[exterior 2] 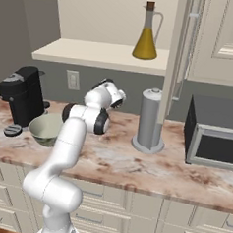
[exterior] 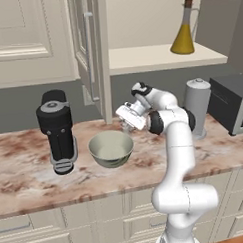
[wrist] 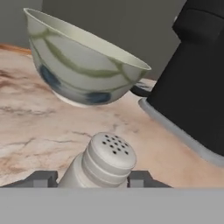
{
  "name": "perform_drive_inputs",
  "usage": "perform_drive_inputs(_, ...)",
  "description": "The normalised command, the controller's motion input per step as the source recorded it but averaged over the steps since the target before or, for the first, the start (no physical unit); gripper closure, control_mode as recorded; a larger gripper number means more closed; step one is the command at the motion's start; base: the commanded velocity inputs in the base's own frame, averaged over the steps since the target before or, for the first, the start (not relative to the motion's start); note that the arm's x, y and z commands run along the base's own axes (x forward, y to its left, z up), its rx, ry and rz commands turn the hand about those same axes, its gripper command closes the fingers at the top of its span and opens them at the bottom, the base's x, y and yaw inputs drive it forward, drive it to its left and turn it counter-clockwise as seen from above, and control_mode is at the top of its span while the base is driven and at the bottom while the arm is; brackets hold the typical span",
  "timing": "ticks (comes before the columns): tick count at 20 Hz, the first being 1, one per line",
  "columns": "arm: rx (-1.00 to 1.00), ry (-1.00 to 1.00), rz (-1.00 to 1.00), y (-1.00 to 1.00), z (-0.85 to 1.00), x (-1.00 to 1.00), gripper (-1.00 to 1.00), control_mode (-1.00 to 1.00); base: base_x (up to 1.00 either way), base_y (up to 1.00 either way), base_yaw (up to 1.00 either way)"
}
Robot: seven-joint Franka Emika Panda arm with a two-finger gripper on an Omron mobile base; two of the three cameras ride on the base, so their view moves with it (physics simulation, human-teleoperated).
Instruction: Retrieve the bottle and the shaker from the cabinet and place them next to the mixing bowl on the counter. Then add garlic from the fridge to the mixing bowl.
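left base view looks forward and down from behind-left of the arm at the mixing bowl (exterior: 111, 148); right base view from behind-right, bowl (exterior 2: 45, 129) further left. both share bowl, counter (exterior: 25, 167), open cabinet. hand view sits low and close, rolled, facing the bowl (wrist: 83, 70) across the counter.

The shaker (wrist: 105, 162) is a pale cylinder with a ribbed, domed cap pierced by small dark holes; it sits tilted between the fingertips (wrist: 41, 178) of the hand (wrist: 89, 179), low over the marbled tabletop (wrist: 39, 127) and just beside the mixing bowl (exterior: 110, 148). The bowl is a pale greenish ceramic one with blue and green markings outside, standing upright and empty. The bottle (exterior: 183, 29), holding yellow oil under a dark stopper, stands upright on the open cabinet shelf (exterior: 140, 57).
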Motion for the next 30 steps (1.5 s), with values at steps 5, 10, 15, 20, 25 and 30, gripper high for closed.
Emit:
perform_drive_inputs(5,0.16,-0.24,0.00,0.04,-0.30,-0.11,-1.00,-1.00,0.00,0.00,0.00)
perform_drive_inputs(10,0.07,-0.01,0.00,0.00,-0.11,0.08,-1.00,-1.00,0.00,0.00,0.00)
perform_drive_inputs(15,0.00,0.06,0.00,0.00,0.00,0.20,-1.00,-1.00,0.00,0.00,0.00)
perform_drive_inputs(20,0.00,0.18,0.00,-0.07,0.14,0.26,-1.00,-1.00,0.00,0.00,0.00)
perform_drive_inputs(25,0.00,0.27,-0.03,-0.26,0.20,0.31,-1.00,-1.00,0.00,0.00,0.00)
perform_drive_inputs(30,-0.01,0.20,-0.06,-0.16,0.01,0.10,-1.00,-1.00,0.00,0.00,0.00)
